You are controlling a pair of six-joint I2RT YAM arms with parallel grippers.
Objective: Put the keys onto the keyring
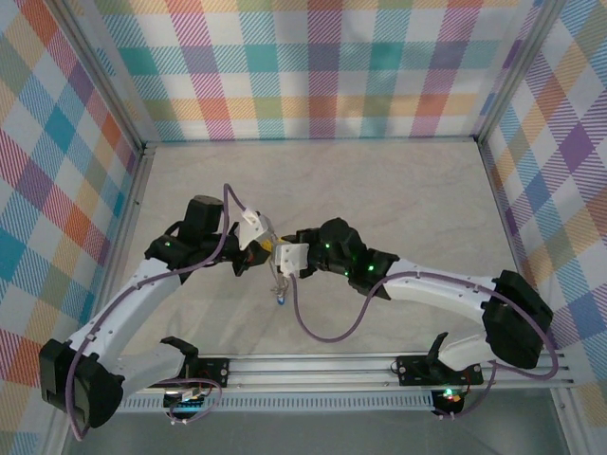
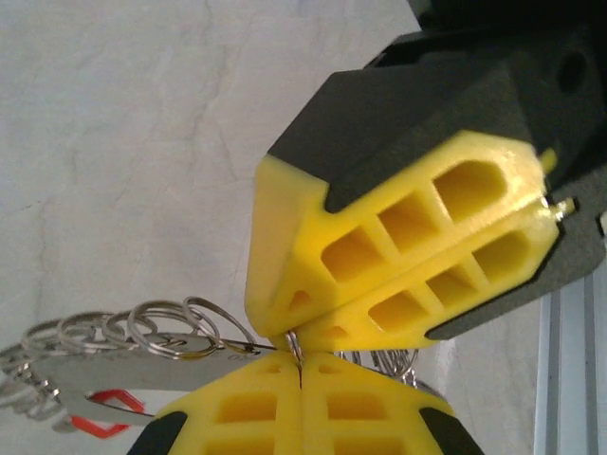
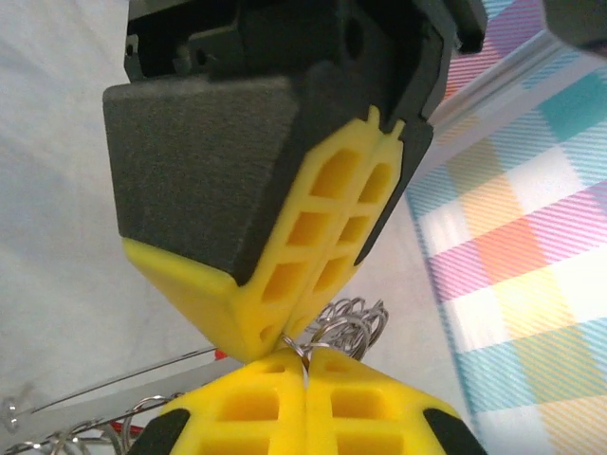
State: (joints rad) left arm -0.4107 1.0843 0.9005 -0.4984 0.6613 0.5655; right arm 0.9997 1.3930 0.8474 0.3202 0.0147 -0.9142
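Both grippers meet tip to tip above the middle of the table. My left gripper (image 1: pixel 258 248) (image 2: pixel 300 368) is shut on the thin silvery keyring (image 2: pixel 295 345), and my right gripper (image 1: pixel 287 258) (image 3: pixel 305 368) is shut on the same keyring (image 3: pixel 302 349) from the opposite side. A chain of small metal rings (image 2: pixel 142 327) (image 3: pixel 349 320) (image 1: pixel 280 289) hangs off the loop, and in the top view it dangles below the grippers. A flat grey metal piece (image 2: pixel 142 374) lies under the chain, with a red part (image 2: pixel 102 424) at its edge, possibly the red-headed key. The yellow fingers hide the rest.
The pale marbled tabletop (image 1: pixel 379 190) spreads behind the grippers, closed in by plaid walls (image 1: pixel 313 66). An aluminium rail (image 1: pixel 379 365) with the arm bases runs along the near edge. Purple cables (image 1: pixel 322 332) loop from both wrists.
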